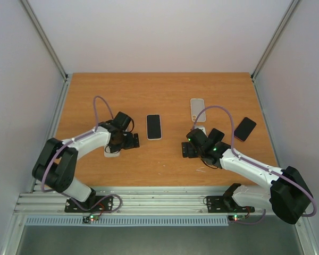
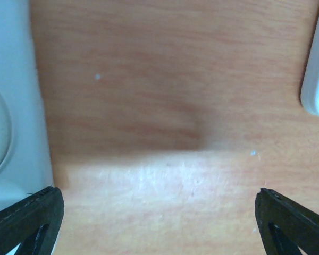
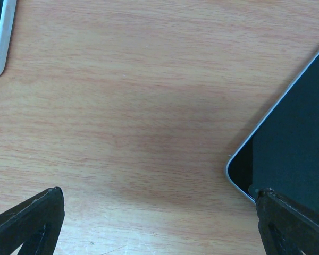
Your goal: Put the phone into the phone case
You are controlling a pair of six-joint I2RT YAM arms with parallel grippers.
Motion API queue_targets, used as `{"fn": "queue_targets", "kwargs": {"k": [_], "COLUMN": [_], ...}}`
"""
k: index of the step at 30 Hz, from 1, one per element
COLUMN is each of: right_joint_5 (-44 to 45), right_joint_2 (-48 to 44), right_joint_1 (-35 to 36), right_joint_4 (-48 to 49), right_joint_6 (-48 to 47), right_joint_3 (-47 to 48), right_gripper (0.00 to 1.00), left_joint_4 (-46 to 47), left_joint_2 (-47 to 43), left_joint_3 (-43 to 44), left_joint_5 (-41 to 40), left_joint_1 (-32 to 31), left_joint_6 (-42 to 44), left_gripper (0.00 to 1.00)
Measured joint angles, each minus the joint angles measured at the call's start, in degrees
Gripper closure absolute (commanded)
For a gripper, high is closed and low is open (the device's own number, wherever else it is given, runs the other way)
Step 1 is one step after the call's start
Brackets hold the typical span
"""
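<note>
Left gripper (image 2: 159, 215) and right gripper (image 3: 159, 215) are hovering low, jaws spread wide, gripping nothing | phone (image 1: 153, 127) is lying flat at frame centre, clear case (image 1: 197, 109) to its upper right | likely rigid, slick, fragile; gripping across its long edges looks safest

Orange-brown wood-grain table (image 1: 165, 87), white-rimmed black phone (image 1: 153, 127), pale translucent case (image 1: 197, 109), purple cables (image 1: 218, 107), white-and-black arms (image 1: 87, 141)

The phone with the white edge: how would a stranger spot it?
On the wooden table, look between the two robot arms. The phone with the white edge lies there, beside the left arm. Only it has a black face framed in white; the dark slab far right lies tilted, the pale case has no black.
</note>
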Motion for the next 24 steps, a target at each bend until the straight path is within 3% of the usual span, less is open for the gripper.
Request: {"fn": "queue_targets", "kwargs": {"k": [11,24], "right_joint_5": [0.0,0.0], "right_joint_2": [0.2,0.2], "right_joint_1": [0.0,0.0], "right_joint_4": [-0.1,-0.1], "right_joint_6": [0.0,0.0], "right_joint_3": [0.0,0.0], "right_gripper": [0.02,0.02], "left_joint_4": [-8.2,-10.0], "left_joint_2": [-11.7,-5.2], "left_joint_3": [-1.8,-1.8], "left_joint_5": [-9.5,-14.3], "left_joint_1": [1.4,6.0], "left_joint_6": [-2.2,-0.8], "left_gripper": [0.01,0.01]}}
